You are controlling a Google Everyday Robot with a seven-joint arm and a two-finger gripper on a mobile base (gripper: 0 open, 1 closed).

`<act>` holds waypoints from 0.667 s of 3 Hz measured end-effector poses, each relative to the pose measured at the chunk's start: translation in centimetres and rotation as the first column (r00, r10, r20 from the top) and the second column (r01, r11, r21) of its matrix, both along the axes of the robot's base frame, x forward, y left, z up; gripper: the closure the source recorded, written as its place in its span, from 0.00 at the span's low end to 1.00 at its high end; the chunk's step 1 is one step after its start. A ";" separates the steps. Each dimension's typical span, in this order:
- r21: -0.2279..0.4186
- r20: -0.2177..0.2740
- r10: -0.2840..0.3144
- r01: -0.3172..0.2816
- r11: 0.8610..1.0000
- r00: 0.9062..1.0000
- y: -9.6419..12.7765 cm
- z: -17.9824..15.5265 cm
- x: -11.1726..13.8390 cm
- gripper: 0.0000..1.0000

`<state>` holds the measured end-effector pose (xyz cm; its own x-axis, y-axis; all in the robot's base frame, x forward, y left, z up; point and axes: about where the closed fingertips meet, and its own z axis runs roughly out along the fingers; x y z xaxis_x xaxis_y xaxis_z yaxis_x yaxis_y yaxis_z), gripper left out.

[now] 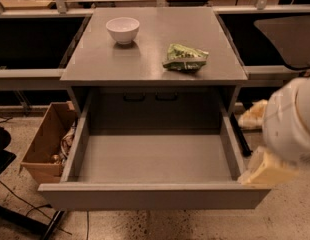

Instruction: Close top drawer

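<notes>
1. Nearest the bottom edge of the frame, the wide matte grey top drawer with a plain handle-less front [155,197] is standing pulled far out toward the camera. Its flat front is running across the lower part of the frame, and its deep grey box is lying open behind it, showing only a bare floor.
2. At the lower right, the cream-coloured gripper [265,168] is hanging just beside the drawer's right front corner, outside the right wall. Whether it is touching the corner, I cannot tell; it is partly spread and closing. The rounded white arm segment [293,121] is looming above it at the right edge.
3. Judging from this, the approach is the step in hand: the drawer is not yet closing. The drawer front is lying to the left of the gripper and slightly below it, so the gripper is sitting beside the panel, not in front of it.
4. The next move is calling for contact on the near face of the front. A straight push toward the top of the frame should follow, in line with the side walls. Pushing at the very corner is likely risking a skewed, binding slide.
5. Farther back on the left, an open brown cardboard box [42,146] is sitting on the floor beside the drawer's left wall.
6. Farthest, the flat grey table [150,71] above the drawer opening is carrying a small white bowl [122,29] toward the upper left. A crumpled green packet [185,58] is lying right of centre, well apart from the bowl. Neither is standing in the drawer's path.
</notes>
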<state>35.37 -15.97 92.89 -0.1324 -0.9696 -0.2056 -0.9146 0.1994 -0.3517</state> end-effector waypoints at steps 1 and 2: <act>-0.023 0.004 -0.032 0.033 0.999 0.999 1.0 -4.8 -2.5 0.62; 0.007 -0.070 -0.057 0.057 0.998 0.996 1.7 -13.1 -3.7 0.85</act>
<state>31.66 -14.23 79.74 -0.2019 -0.9582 -0.2026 -0.9240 0.2549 -0.2851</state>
